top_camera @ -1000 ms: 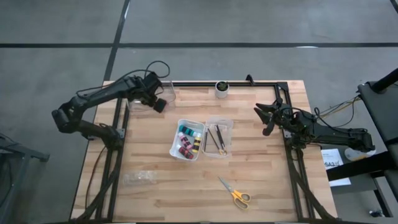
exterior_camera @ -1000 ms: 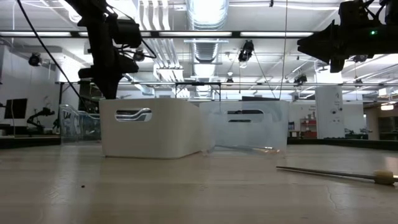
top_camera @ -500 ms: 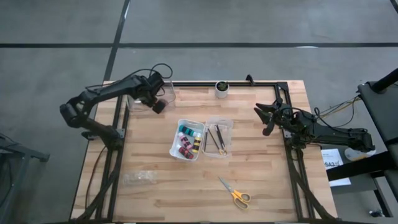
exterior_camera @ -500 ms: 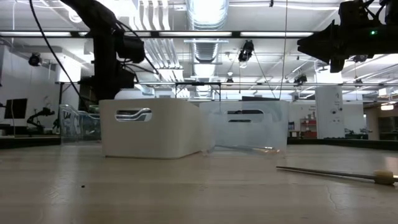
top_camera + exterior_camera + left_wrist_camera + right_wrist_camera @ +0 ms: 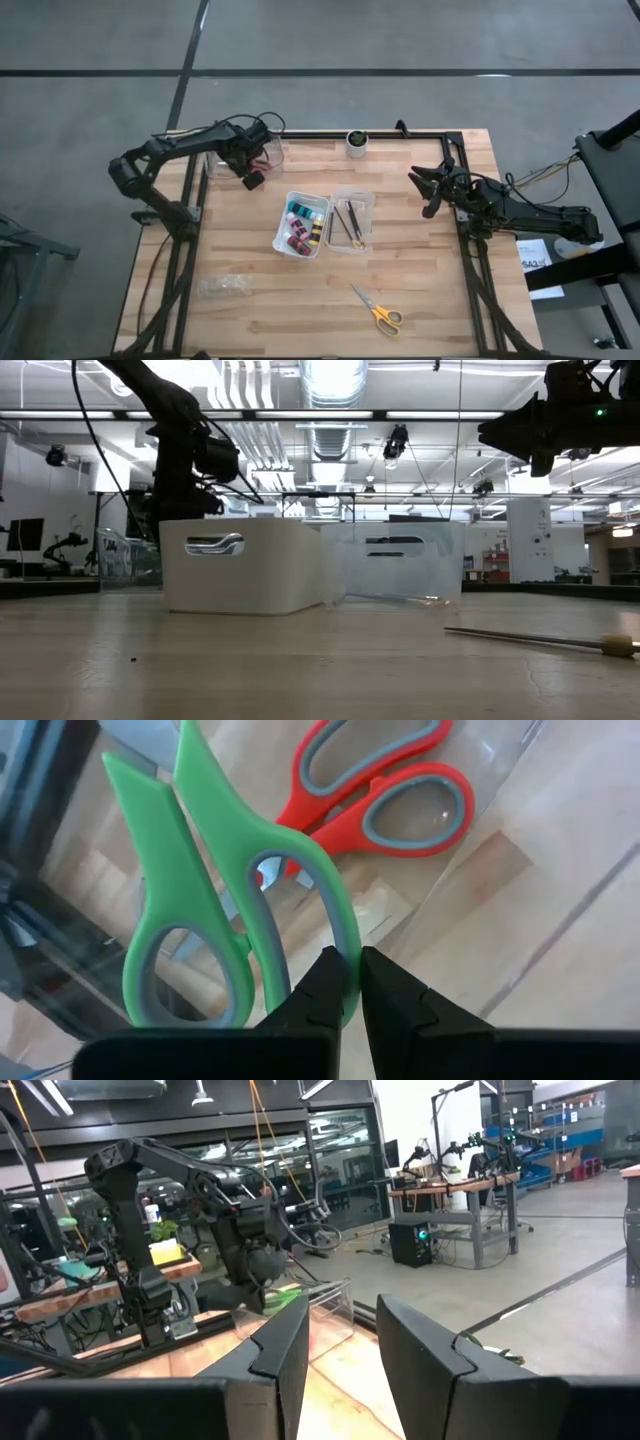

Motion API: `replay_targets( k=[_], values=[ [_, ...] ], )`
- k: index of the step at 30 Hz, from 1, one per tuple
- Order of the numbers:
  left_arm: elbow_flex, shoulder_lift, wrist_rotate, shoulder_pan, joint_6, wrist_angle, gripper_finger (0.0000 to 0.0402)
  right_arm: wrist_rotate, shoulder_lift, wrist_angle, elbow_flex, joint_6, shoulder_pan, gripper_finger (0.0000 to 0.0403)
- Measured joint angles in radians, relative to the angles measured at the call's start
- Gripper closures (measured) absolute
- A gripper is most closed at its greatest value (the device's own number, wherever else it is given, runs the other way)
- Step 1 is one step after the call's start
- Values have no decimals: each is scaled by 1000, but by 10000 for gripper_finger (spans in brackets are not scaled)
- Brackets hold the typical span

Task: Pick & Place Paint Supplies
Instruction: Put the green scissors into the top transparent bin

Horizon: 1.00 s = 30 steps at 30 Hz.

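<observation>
My left gripper is shut on green-handled scissors above a clear container at the table's far left corner. Red-handled scissors lie flat on that container's bottom. Several paint bottles lie in a white bin mid-table. Thin dark brushes lie in the clear bin beside it. Yellow-handled scissors lie flat near the table's near edge. My right gripper is open and hangs high over the table's right side, touching nothing. My left gripper pinches the outer rim of one green handle loop between its two fingertips. The fingers come from above, slanting down. The scissors are lifted clear, their long end reaching away from the fingers over the clear container's bottom.
A small white cup with a plant stands at the far edge. A crumpled clear plastic piece lies near the table's near left corner. In the low view the white bin and clear bin stand mid-table, the yellow scissors in front.
My left arm has swung a little toward the table's right, over the far-left clear container, and its gripper has come down slightly. The right arm has kept still.
</observation>
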Motion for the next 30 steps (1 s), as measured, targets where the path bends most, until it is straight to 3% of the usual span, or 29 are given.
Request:
replay_targets(
  k=[12, 19, 30],
  values=[
    [-1, -141, -7, -7, 121, 8, 374, 0, 0, 0, 0, 0, 0, 285],
    [-56, -143, 61, -13, 316, 7, 374, 0, 0, 0, 0, 0, 0, 285],
    [-112, -143, 69, -13, 295, 39, 370, 0, 0, 0, 0, 0, 0, 285]
  ],
)
